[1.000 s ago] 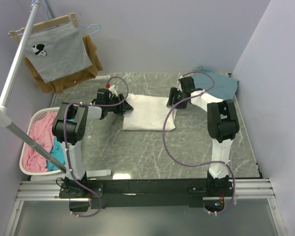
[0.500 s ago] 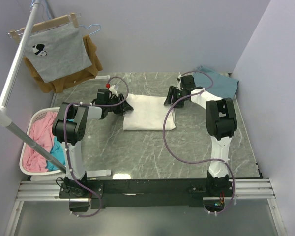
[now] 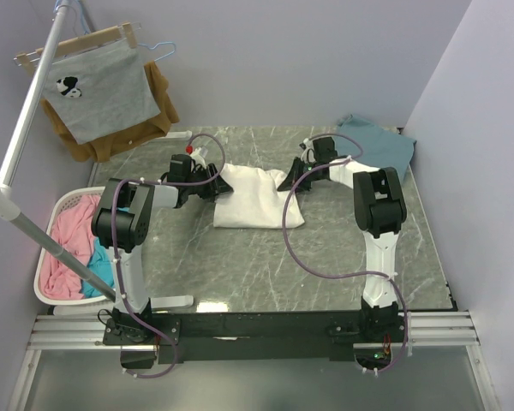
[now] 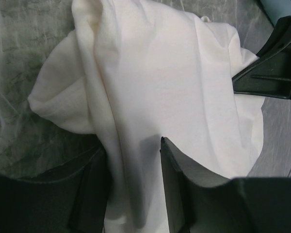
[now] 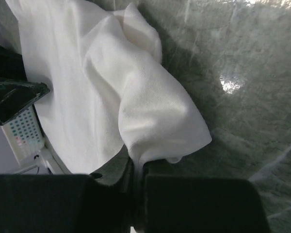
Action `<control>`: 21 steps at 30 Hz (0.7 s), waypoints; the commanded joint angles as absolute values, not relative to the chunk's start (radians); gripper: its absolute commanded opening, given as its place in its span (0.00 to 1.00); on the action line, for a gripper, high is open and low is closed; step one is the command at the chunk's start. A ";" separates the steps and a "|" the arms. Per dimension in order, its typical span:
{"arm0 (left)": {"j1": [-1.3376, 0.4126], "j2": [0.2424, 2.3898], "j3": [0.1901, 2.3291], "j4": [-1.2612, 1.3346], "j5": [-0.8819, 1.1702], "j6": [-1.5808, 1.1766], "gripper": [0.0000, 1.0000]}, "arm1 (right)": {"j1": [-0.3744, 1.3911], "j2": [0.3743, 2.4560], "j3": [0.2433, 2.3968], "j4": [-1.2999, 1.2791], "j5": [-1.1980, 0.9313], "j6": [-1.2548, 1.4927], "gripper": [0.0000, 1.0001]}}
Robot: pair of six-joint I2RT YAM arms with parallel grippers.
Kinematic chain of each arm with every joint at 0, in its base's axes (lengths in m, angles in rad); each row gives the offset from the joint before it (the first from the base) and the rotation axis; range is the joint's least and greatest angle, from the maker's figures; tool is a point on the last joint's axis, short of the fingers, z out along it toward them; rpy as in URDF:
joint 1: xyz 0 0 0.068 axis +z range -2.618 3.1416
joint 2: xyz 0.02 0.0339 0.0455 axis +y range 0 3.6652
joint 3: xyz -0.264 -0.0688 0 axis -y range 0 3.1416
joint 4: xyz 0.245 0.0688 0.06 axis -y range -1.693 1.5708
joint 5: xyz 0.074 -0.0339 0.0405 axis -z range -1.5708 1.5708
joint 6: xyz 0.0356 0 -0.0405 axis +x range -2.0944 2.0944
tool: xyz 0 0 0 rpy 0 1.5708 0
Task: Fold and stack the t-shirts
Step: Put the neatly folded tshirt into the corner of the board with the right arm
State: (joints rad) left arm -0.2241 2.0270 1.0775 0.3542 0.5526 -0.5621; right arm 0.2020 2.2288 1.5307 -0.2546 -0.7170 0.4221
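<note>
The white t-shirt (image 3: 257, 199) lies folded mid-table, its back edge bunched up. My left gripper (image 3: 216, 184) is at its left end. In the left wrist view a thick fold of the white t-shirt (image 4: 160, 73) runs between the fingers, and the left gripper (image 4: 131, 143) is part open. My right gripper (image 3: 284, 181) is at the shirt's right end. In the right wrist view a corner of the white t-shirt (image 5: 150, 97) is pinched in the shut right gripper (image 5: 137, 162). The teal-blue t-shirt (image 3: 379, 145) lies at the back right corner. A panda logo shows on the hanging grey shirt.
A white laundry basket (image 3: 56, 214) holding pink and teal cloth stands off the table's left side. A grey shirt (image 3: 98, 90) hangs over a brown garment (image 3: 161, 98) on a rack pole (image 3: 26, 128) at back left. The other arm's black gripper (image 4: 274, 68) reaches in from the right.
My right gripper has slid left onto the white shirt's right corner and shut on it, bunching the cloth. The left gripper has stayed where it was.
</note>
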 commanded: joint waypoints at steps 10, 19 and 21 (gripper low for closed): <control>-0.239 1.954 1.022 0.322 0.474 -0.532 0.46 | 0.143 2.011 1.407 -0.250 -0.441 0.394 0.50; -0.238 1.945 0.996 0.350 0.494 -0.554 0.46 | 0.132 1.933 1.342 -0.279 -0.399 0.362 0.57; -0.238 1.933 0.999 0.336 0.474 -0.548 0.48 | 0.132 1.933 1.316 -0.252 -0.443 0.371 0.58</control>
State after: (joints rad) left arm -0.2325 1.9789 1.0164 0.3599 0.4988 -0.5632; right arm 0.1349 1.9678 1.3651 -0.2680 -0.4259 0.3885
